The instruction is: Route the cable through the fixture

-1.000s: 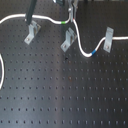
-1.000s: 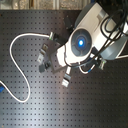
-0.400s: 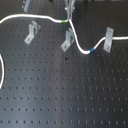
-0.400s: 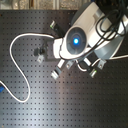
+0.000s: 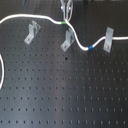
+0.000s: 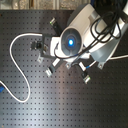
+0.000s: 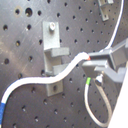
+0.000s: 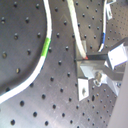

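The claw [image 5: 67, 11] hangs at the far edge of the black perforated counter [image 5: 65, 95] in the first exterior view, its fingers closed on the white cable [image 5: 30, 18] just beside the green band [image 5: 63, 22]. In the first wrist view the grey fingertips [image 7: 102, 59] pinch the cable [image 7: 60, 75] where it bends over the middle bracket [image 7: 54, 60]. From the claw the cord dips past that bracket [image 5: 67, 41] and reaches its blue band [image 5: 90, 48], next to the bracket [image 5: 108, 40] farthest from the cable's loose end. The other way, it arches over the third bracket [image 5: 32, 32] and curls off along the counter's side. In the second exterior view the arm's body [image 6: 75, 40] covers the claw itself; the slack loop [image 6: 20, 70] lies well apart from it.
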Robot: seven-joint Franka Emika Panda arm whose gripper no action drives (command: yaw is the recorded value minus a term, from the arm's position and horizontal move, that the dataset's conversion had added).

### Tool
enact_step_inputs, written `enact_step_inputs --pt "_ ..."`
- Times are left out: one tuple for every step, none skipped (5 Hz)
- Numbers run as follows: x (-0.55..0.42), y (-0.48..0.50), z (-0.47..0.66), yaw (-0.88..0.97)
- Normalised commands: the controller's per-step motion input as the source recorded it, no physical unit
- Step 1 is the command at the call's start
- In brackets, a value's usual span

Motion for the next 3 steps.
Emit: enact_step_inputs --pt "-0.16 -0.324 -0.32 0.0" --pt "0.069 -0.326 -0.21 0.51" --pt "0.052 -0.011 0.0 0.66"
